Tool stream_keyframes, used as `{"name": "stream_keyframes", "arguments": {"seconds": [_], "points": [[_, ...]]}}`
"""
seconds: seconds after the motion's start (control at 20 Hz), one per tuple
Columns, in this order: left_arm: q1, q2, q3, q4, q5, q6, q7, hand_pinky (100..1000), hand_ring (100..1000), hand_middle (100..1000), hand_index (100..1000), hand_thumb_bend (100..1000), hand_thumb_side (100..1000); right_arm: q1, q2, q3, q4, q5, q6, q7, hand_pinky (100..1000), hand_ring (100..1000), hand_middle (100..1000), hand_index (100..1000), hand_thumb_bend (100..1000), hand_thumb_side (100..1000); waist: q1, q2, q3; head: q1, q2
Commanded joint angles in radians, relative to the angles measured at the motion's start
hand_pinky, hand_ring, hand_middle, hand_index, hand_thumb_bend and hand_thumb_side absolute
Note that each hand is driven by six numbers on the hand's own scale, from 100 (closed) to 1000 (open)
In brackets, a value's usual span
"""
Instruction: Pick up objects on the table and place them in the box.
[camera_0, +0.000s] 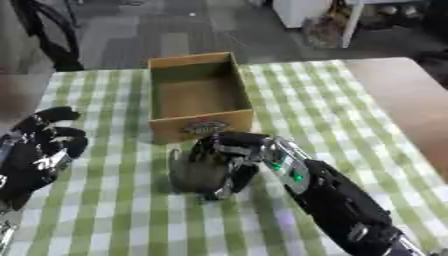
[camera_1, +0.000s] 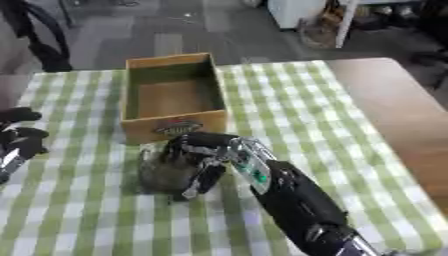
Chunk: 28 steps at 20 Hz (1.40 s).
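Left eye view: right hand (camera_0: 229, 161) has its fingers curled round a dark rounded object (camera_0: 194, 174) on the table (camera_0: 367, 125), just before the box's (camera_0: 199, 92) near wall, so the box lies straight ahead toward the far edge.

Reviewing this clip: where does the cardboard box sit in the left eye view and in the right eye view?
Left eye view: the cardboard box sits upper centre, just left of the middle, open top up, just beyond the right robot hand.
Right eye view: the same box sits further left, upper left of centre.
Shared landmark: the dark label on the box's near wall, just above the right robot hand.
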Motion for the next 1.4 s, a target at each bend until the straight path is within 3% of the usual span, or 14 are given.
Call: {"name": "stream_keyframes", "arguments": {"seconds": [0.05, 0.15, 0.6, 0.65, 0.7, 1.0, 1.1, 1.4], "points": [[-0.017, 0.009, 0.003, -0.009, 0.001, -0.002, -0.003, 560, 667, 741, 809, 527, 268, -0.012, -0.007, -0.008, -0.001, 0.022, 0.002, -0.006, 577, 625, 677, 796, 417, 165, 0.003, -0.01, -0.001, -0.003, -0.002], [-0.017, 0.009, 0.003, -0.009, 0.001, -0.001, -0.003, 560, 667, 741, 809, 525, 269, -0.013, -0.007, -0.01, 0.002, 0.028, 0.003, -0.006, 510, 579, 640, 775, 409, 100, 0.003, -0.011, -0.001, -0.004, -0.002], [-0.016, 0.009, 0.002, -0.008, 0.001, 0.0, -0.004, 561, 668, 742, 810, 516, 275, -0.01, -0.009, -0.013, 0.003, 0.041, 0.009, -0.021, 245, 357, 425, 601, 392, 119, 0.004, -0.01, -0.003, -0.007, -0.003], [-0.016, 0.009, 0.003, -0.008, 0.001, 0.0, -0.004, 561, 668, 742, 810, 516, 275, -0.01, -0.01, -0.013, 0.003, 0.039, 0.008, -0.024, 231, 345, 409, 592, 357, 134, 0.004, -0.01, -0.003, -0.007, -0.003], [-0.016, 0.009, 0.003, -0.008, 0.001, 0.0, -0.004, 561, 668, 742, 811, 514, 276, -0.01, -0.011, -0.014, 0.001, 0.036, 0.007, -0.028, 218, 334, 392, 582, 395, 115, 0.004, -0.01, -0.004, -0.008, -0.004], [-0.015, 0.009, 0.003, -0.006, 0.002, 0.0, -0.005, 561, 669, 742, 811, 511, 278, -0.014, -0.031, -0.013, -0.034, -0.006, 0.013, -0.051, 140, 268, 308, 531, 408, 100, 0.002, -0.011, -0.006, -0.008, -0.006], [-0.014, 0.011, 0.003, -0.006, 0.002, 0.0, -0.005, 562, 669, 743, 811, 509, 279, -0.016, -0.044, -0.007, -0.061, -0.032, 0.021, -0.051, 131, 260, 299, 524, 381, 131, 0.001, -0.012, -0.006, -0.008, -0.006], [-0.012, 0.014, 0.004, -0.004, 0.001, 0.0, -0.007, 562, 670, 743, 812, 511, 282, -0.03, -0.101, 0.016, -0.173, -0.151, 0.065, -0.023, 128, 258, 294, 518, 411, 100, -0.006, -0.013, -0.007, -0.008, -0.006]]}}
